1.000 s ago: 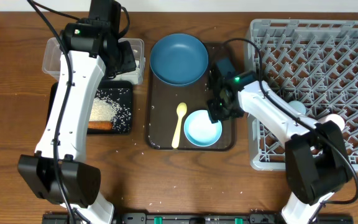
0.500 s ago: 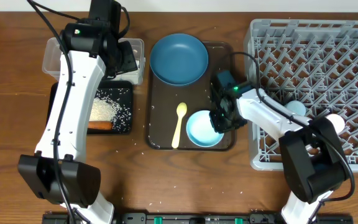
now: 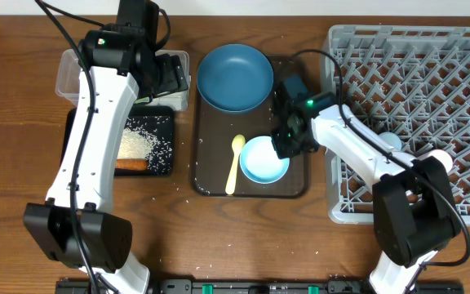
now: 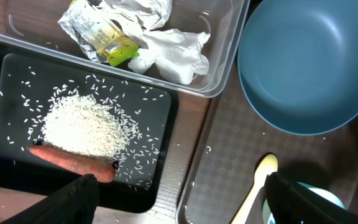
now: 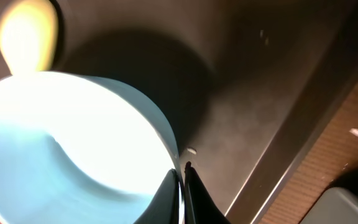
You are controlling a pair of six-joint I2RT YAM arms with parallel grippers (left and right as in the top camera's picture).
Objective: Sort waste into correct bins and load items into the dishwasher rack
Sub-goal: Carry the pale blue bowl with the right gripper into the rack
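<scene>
Two bowls sit on the dark brown serving tray [image 3: 210, 151] in the middle of the wooden table [image 3: 15, 163]. The large dark blue bowl [image 3: 235, 77] is at its far end, and the smaller light blue bowl is at its near right. The right gripper [image 3: 286, 145] is at the light blue bowl's right rim. In the right wrist view its fingers [image 5: 197, 202] are pinched together on that rim, with no gap showing between them. The pale yellow spoon [image 3: 235, 163] lies on the serving tray just left of the light blue bowl, with its head pointing toward the dark blue bowl.

The left gripper [image 3: 168, 75] hangs over the right end of the clear plastic tub [image 3: 70, 77]. In the left wrist view its jaws stand wide apart with nothing between them. Inside the tub lie crumpled white paper wrappers [image 4: 173, 53] and the small yellow-green packet [image 4: 107, 40]. The shallow black tray [image 3: 163, 118] sits just in front of the tub. It holds a heap of white rice [image 4: 82, 127] with loose grains scattered around it. The orange carrot piece [image 4: 70, 163] lies against the heap's near edge.

The grey dishwasher rack [image 3: 414, 73] fills the right side of the table, just beside the serving tray. A light blue cup [image 3: 390, 140] shows inside it, partly hidden by the right arm.
</scene>
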